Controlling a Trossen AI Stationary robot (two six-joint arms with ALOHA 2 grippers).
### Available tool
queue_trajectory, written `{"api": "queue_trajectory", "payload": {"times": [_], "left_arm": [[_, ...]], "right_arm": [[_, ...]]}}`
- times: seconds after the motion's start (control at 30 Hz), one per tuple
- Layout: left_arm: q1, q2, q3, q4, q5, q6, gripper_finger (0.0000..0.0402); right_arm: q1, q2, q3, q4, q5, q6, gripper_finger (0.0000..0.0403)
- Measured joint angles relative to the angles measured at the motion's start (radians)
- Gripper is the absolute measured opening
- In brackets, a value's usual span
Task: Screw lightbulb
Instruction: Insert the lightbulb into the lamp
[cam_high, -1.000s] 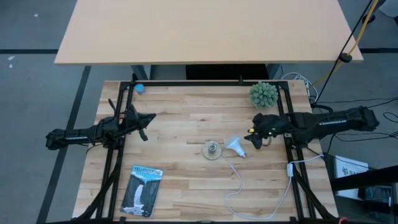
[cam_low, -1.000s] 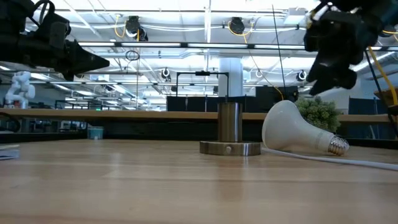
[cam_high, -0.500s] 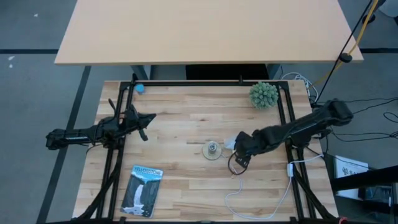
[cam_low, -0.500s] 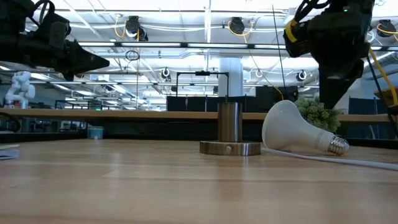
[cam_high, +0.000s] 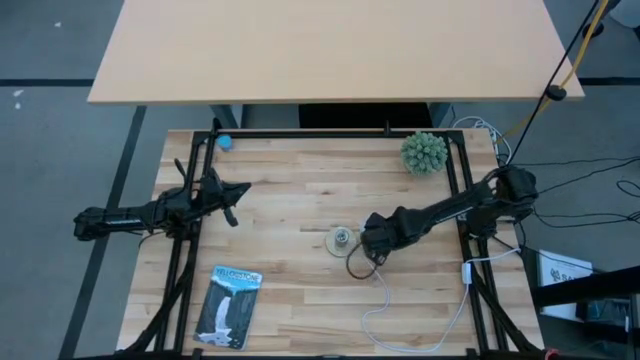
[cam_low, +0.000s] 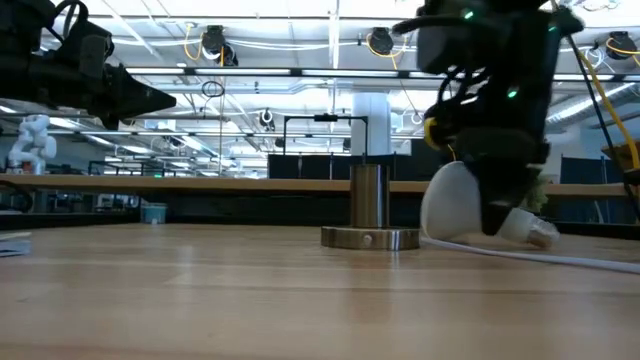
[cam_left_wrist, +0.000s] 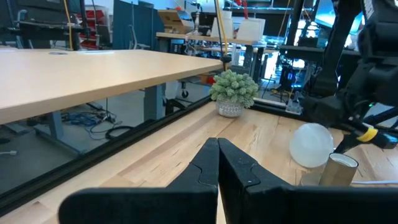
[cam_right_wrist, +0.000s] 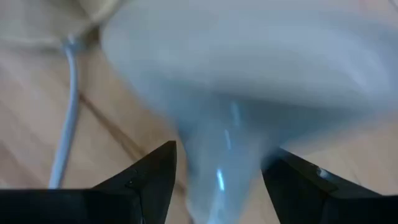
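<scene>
The white frosted lightbulb (cam_low: 452, 208) lies on its side on the wooden table, its dome toward the socket base (cam_low: 369, 212) and its silvery screw end (cam_low: 541, 233) pointing away from it. My right gripper (cam_right_wrist: 217, 171) is open and has come down over the bulb. Its fingers stand on either side of the cone-shaped neck (cam_right_wrist: 221, 155). In the high view the gripper (cam_high: 375, 240) hides most of the bulb, just right of the socket base (cam_high: 342, 240). My left gripper (cam_high: 236, 196) is shut and empty above the table's left side. My right gripper has one finger (cam_right_wrist: 152, 177) on each side of the bulb's neck (cam_right_wrist: 217, 177), coming from above and slanting down, across the bulb's length. I cannot tell whether the fingers touch the neck. The bulb lies on the table.
A white cord (cam_high: 385, 300) runs from the socket base toward the near right edge. A spiky green ball plant (cam_high: 424, 152) stands at the far right. A packaged item (cam_high: 228, 305) lies near left, and a small blue object (cam_high: 223, 142) at the far left corner.
My right gripper has gone a little toward the table's near side, tipped downward and come down over the lightbulb. The bulb and the socket base have stayed where they were.
</scene>
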Motion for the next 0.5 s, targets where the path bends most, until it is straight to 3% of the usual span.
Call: {"api": "queue_trajectory", "payload": {"times": [0.13, 0.27, 0.5], "left_arm": [[0.000, 0.000, 0.000, 0.000, 0.000, 0.000, 0.0000], [0.000, 0.000, 0.000, 0.000, 0.000, 0.000, 0.0000], [0.000, 0.000, 0.000, 0.000, 0.000, 0.000, 0.0000]], "right_arm": [[-0.050, 0.035, 0.000, 0.098, -0.036, -0.059, 0.0206], [-0.079, 0.048, 0.000, 0.132, -0.053, -0.118, 0.0150], [-0.097, -0.015, 0.000, 0.012, -0.049, -0.159, 0.0148]]}}
